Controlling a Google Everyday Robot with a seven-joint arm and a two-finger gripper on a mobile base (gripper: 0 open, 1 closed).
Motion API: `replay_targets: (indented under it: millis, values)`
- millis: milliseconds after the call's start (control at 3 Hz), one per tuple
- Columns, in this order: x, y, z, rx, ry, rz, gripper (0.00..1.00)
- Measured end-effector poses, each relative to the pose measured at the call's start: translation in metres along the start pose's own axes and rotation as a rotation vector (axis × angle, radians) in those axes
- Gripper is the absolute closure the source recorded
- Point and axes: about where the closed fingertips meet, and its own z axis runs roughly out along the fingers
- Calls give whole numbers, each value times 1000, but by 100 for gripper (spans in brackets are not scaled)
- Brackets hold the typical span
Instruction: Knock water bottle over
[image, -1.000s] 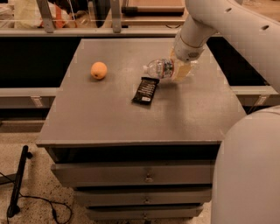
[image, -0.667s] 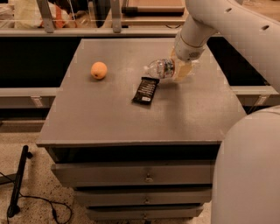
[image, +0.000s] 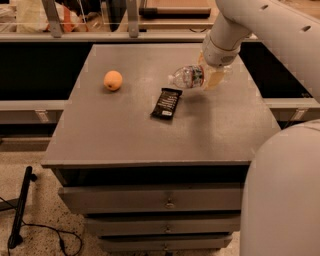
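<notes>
- The gripper (image: 214, 77) hangs over the far right part of the bench (image: 140, 142), at the end of a white arm (image: 260, 22) that comes down from the upper right.
- Its pale yellowish tip overlaps the bottom end of the water bottle (image: 189, 76). Whether the gripper is spread, closed, or clamped on the bottle cannot be told from this view.
- The water bottle is not upright. It lies tipped nearly flat, white cap pointing left and slightly down, bottom end to the right at the gripper. A soft shadow falls on the bench just below it.
- A black snack bar wrapper (image: 166, 103) lies flat just in front of the bottle's cap end, close to it but apart, its long side angled a little.
- An orange (image: 113, 80) sits on the left part of the bench, well apart from the bottle and the wrapper.
- The bench is grey, with drawers (image: 165, 201) stacked under its top.
- The robot's white body (image: 287, 195) fills the lower right corner.
- On the speckled floor at lower left stand a black rod (image: 21, 205) and a thin dark cable (image: 52, 234).
</notes>
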Motion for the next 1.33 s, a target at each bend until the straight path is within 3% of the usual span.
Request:
replay_targets:
  millis: [333, 667, 1000, 1333]
  values:
    - [1, 0, -3, -10, 1, -26, 13]
    - [-2, -2, -3, -24, -8, -46, 0]
    - [-4, -3, -6, -51, -18, -60, 0]
    - [-4, -3, -15, -82, -63, -13, 0]
